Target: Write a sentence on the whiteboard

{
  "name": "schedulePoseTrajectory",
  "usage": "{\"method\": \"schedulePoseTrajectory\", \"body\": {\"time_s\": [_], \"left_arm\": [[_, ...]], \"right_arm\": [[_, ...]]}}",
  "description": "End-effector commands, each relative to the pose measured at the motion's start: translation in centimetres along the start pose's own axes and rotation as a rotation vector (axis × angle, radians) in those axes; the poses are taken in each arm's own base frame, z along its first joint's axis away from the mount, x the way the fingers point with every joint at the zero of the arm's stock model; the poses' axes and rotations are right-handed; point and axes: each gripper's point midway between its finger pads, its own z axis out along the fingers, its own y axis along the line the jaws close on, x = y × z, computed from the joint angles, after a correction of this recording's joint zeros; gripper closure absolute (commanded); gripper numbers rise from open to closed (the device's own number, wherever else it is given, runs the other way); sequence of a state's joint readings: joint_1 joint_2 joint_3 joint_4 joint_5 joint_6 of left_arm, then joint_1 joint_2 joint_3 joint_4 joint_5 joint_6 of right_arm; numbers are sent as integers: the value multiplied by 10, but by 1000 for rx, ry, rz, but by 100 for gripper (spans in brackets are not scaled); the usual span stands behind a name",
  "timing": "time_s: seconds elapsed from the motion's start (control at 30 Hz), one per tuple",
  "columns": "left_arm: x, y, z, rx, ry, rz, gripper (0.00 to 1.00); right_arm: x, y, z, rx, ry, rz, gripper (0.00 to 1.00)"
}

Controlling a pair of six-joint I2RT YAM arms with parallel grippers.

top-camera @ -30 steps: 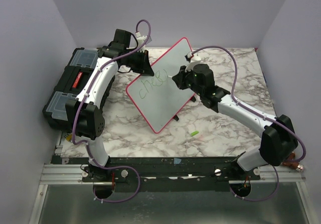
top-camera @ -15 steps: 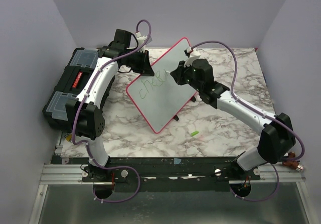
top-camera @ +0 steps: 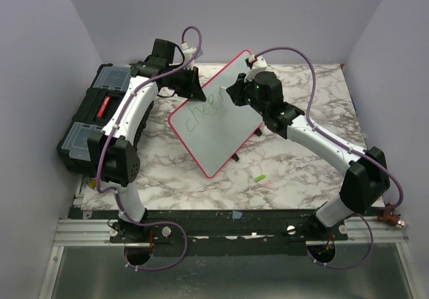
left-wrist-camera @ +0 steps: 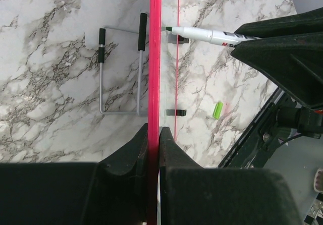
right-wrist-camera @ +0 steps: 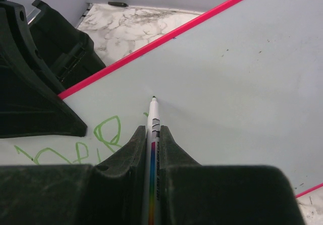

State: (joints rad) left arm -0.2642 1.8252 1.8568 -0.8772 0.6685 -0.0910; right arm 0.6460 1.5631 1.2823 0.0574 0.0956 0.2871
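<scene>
Since a second ago, the right gripper (top-camera: 236, 95) has been moved up and back along the whiteboard (top-camera: 216, 141), which is held tilted on the marble table (top-camera: 295, 171) between the two arms. A marker (right-wrist-camera: 153, 115) is pinched in its fingers, with the tip set at the white face beside the green sentence (top-camera: 202, 114). The board's red rim is squeezed by the left gripper (left-wrist-camera: 154, 136).

the whiteboard (top-camera: 216, 137) stands tilted across the centre of the top view, walling off left from right. the toolbox (top-camera: 90, 121) fills the left edge, the left arm (top-camera: 131, 111) just beside it. the right arm (top-camera: 315, 141) crosses the right half diagonally. open table (top-camera: 288, 178) lies at lower centre, bar a small green cap (top-camera: 259, 177). a wire stand (left-wrist-camera: 120, 68) sits behind the whiteboard, upper left of the left wrist view.
</scene>
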Motion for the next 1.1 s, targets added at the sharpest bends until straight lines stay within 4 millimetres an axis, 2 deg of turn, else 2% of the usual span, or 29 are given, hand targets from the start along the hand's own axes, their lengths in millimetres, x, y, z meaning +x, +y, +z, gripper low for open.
{"method": "schedulePoseTrajectory", "body": {"time_s": [0.0,0.27,0.37,0.83,1.07], "left_arm": [[-23,13,-7,-95,-70,140,100],[-24,13,-7,-99,-73,141,100],[-24,13,-7,-99,-74,142,100],[-24,13,-8,-101,-72,141,100],[-23,14,-8,-105,-71,140,100]], "right_arm": [[-2,-8,5,57,14,-14,99],[-21,-17,-18,113,-28,-16,99],[-21,-24,-22,145,-37,-18,100],[-17,-30,-1,181,-26,-49,99],[-2,-14,7,80,21,-44,99]]}}
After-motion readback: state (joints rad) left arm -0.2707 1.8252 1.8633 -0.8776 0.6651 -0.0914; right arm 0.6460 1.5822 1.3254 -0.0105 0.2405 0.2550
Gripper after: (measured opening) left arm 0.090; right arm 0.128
